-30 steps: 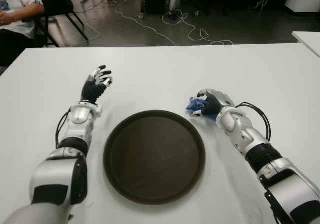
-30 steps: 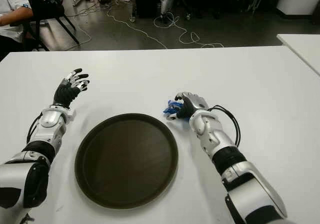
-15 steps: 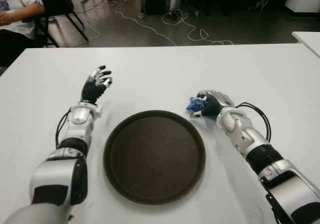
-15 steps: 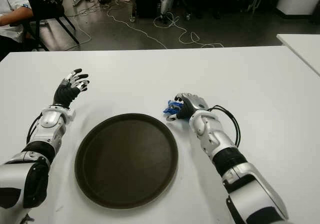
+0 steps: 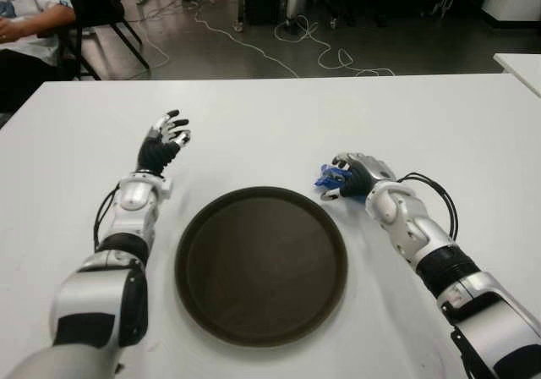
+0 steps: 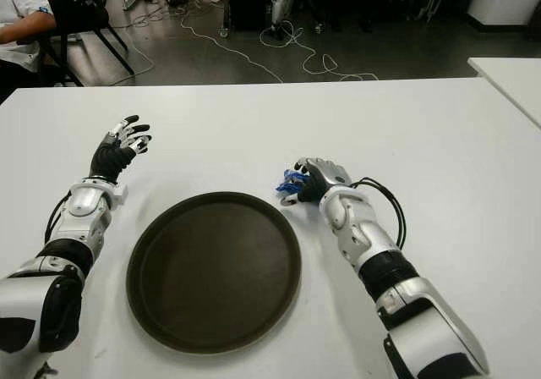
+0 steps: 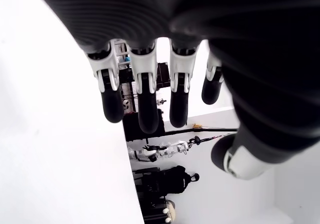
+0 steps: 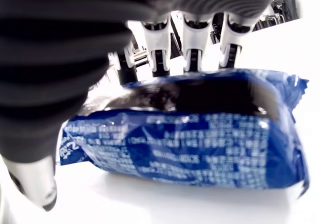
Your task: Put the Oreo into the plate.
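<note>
White table (image 5: 279,125); right robot hand (image 5: 355,174) open around Oreo (image 5: 330,178) beside plate (image 5: 261,263); left robot hand (image 5: 163,138) spread, empty.

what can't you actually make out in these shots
- Eye views: most of the Oreo pack is hidden under the right hand; only its blue end shows beside the plate.
- Right wrist view: the pack's print is too blurred to read, and the palm hides whether it is lifted off the table.
- Left wrist view: the open left hand blocks part of the room beyond it.
</note>
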